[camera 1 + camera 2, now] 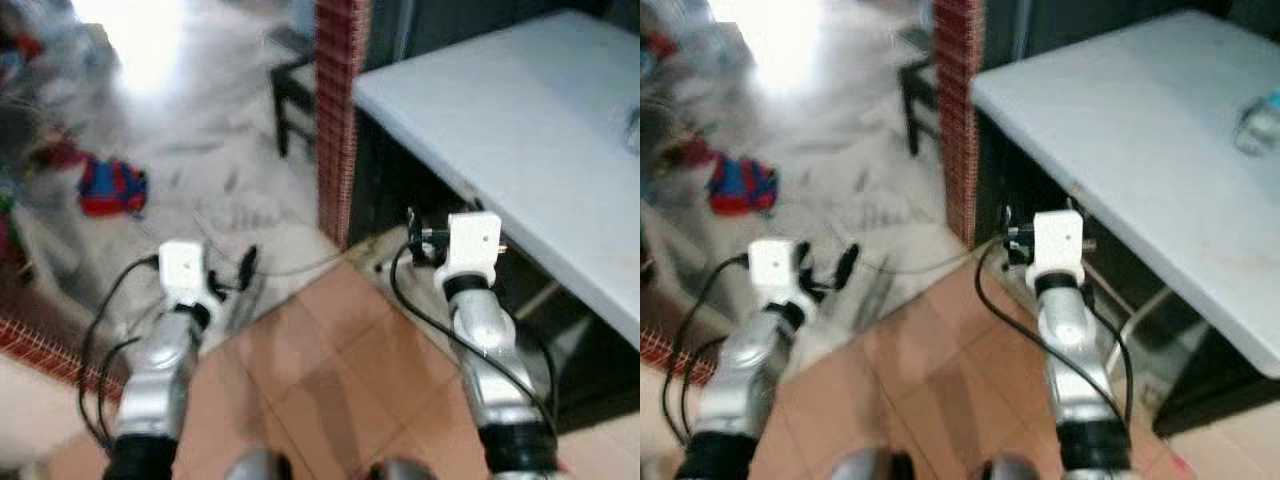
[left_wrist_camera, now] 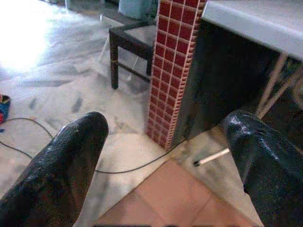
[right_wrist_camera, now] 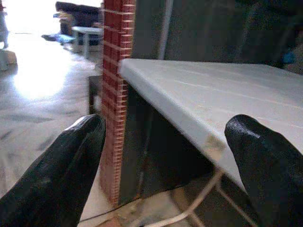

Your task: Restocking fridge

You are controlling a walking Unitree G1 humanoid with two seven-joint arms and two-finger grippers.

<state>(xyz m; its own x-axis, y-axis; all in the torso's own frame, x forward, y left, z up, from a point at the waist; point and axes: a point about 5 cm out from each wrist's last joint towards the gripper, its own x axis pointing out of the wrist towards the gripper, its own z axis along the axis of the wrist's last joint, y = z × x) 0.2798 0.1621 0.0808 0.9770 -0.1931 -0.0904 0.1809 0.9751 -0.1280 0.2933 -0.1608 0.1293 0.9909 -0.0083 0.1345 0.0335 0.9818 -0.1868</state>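
We hold both arms out ahead of us over a terracotta tiled floor, and the head views are blurred. Our left pincer hangs low with its two black fingers spread wide apart and nothing between them. Beyond its fingertips stands a pillar of red tiles, and past that a dark stool on pale marble floor. A thin cable trails across the floor just ahead of this pincer, running toward the foot of the pillar.

Our right pincer is likewise open, its fingers well apart and empty. It points at the near edge of a white surface, which lies ahead of it and slightly below the fingertips; the dark space under that surface sits straight in front, with pale folding legs crossing it.

Far along the white surface, well away from the right pincer and off to its right, stands a clear plastic bottle (too blurred to read, though a blue cap seems to top it). No fridge can be made out.

Well off to the left pincer's left, a red and blue bag lies on the marble.
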